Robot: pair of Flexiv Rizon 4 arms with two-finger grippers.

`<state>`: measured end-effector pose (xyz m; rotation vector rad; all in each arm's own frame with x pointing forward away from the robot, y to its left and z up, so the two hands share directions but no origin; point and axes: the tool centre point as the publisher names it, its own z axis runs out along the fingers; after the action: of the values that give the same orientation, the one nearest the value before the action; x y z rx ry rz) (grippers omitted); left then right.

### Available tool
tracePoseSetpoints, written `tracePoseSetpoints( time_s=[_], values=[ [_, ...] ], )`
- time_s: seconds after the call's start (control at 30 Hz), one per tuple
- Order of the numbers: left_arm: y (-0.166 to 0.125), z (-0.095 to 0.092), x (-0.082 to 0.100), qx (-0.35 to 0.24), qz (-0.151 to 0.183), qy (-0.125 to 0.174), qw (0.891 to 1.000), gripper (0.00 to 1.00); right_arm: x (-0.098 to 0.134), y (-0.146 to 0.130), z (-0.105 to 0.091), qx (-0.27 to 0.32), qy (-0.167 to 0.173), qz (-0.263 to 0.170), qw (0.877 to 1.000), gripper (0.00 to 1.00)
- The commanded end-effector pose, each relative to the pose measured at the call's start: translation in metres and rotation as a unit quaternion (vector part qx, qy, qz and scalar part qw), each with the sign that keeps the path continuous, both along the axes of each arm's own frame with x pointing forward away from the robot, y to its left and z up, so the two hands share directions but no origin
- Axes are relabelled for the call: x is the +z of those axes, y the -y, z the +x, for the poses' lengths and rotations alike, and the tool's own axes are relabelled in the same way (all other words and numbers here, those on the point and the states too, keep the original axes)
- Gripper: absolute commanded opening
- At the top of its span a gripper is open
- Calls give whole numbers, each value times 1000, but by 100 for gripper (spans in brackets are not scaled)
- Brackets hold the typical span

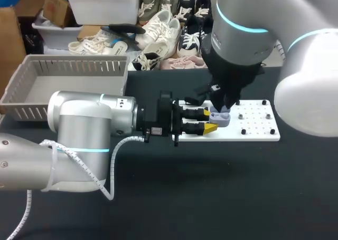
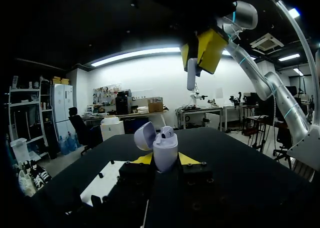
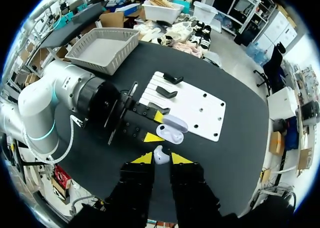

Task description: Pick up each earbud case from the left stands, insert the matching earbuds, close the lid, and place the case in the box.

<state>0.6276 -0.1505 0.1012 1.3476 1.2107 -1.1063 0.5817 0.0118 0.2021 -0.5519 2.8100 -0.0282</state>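
A lavender earbud case with its lid up is held over the white board's near left corner; my left gripper is shut on its sides. The left wrist view shows the case upright between the yellow tips, one earbud seated inside. My right gripper hangs just above the case, shut on a white earbud. From the left wrist the right gripper and its earbud show above the open case. In the right wrist view the open case lies just ahead of the right gripper.
The white pegged board lies right of centre, with black stands on its left part. A grey slatted box sits at the table's far left. Bare black tabletop runs along the front.
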Motion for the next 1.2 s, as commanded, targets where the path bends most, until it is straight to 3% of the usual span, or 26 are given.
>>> tracePoseSetpoints(
  time_s=[0.03,0.87,1.2],
  values=[
    [0,0,-1,0,-1,0,1000,0,-3,-8,6,0,-10,-6,1000,0],
    [0,0,-1,0,-1,0,1000,0,-18,-7,12,-11,-21,0,1000,0],
    [0,0,-1,0,-1,0,1000,0,-27,-4,22,-20,-8,31,999,0]
  ],
)
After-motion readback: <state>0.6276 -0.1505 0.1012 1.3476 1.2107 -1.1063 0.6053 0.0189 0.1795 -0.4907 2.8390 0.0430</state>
